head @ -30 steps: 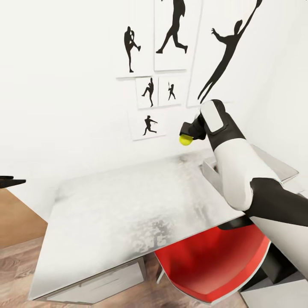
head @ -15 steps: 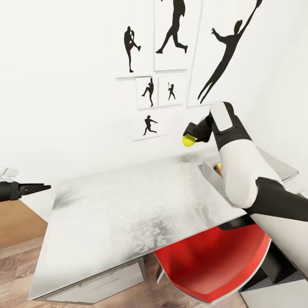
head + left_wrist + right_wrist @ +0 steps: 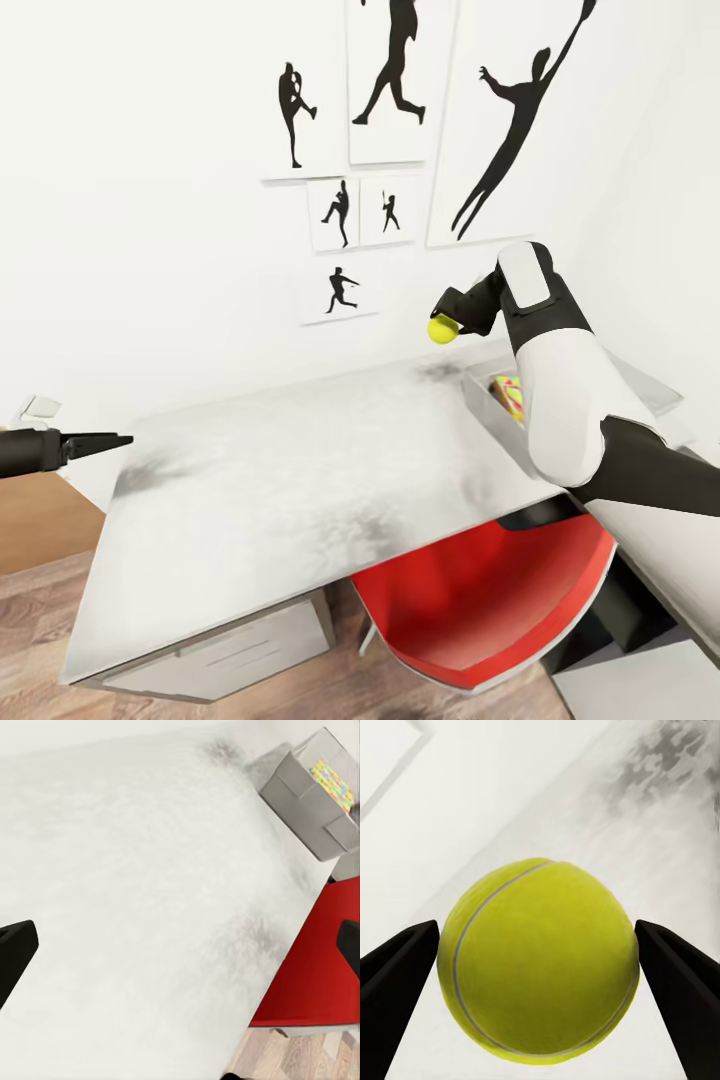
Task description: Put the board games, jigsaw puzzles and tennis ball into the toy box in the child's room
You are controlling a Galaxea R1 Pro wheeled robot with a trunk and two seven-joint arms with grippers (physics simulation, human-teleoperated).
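Head view: the right gripper (image 3: 447, 322) is raised above the far right part of the desk (image 3: 300, 470), its jaws closed on the tennis ball (image 3: 443, 328), which hangs in the air clear of the desk surface and just short of the toy box (image 3: 484, 392). The right arm (image 3: 560, 400) reaches forward from the lower right, its forearm crossing in front of the toy box and hiding much of it. The toy box stands at the desk's far right edge, open side up; a multicoloured patch (image 3: 512, 398) shows inside it, too little to say what it belongs to.

Right wrist view: the tennis ball (image 3: 538, 958) sits between the two dark fingers (image 3: 397, 982), touching each at its sides. Being round, the ball has no long axis; its white seam runs as a curve from the upper middle down around one side.

Left wrist view: the desk (image 3: 142, 892) and the toy box (image 3: 311, 799) at its far corner, with the coloured patch inside; the two fingertips (image 3: 13, 952) stand well apart at opposite edges, so the jaws are open and empty.

Head view: the left gripper (image 3: 95, 441) is at the desk's left edge, pointing toward the desk. A red chair (image 3: 480, 600) is tucked under the desk's near right side. Framed black silhouette prints (image 3: 400, 90) hang on the white wall behind.
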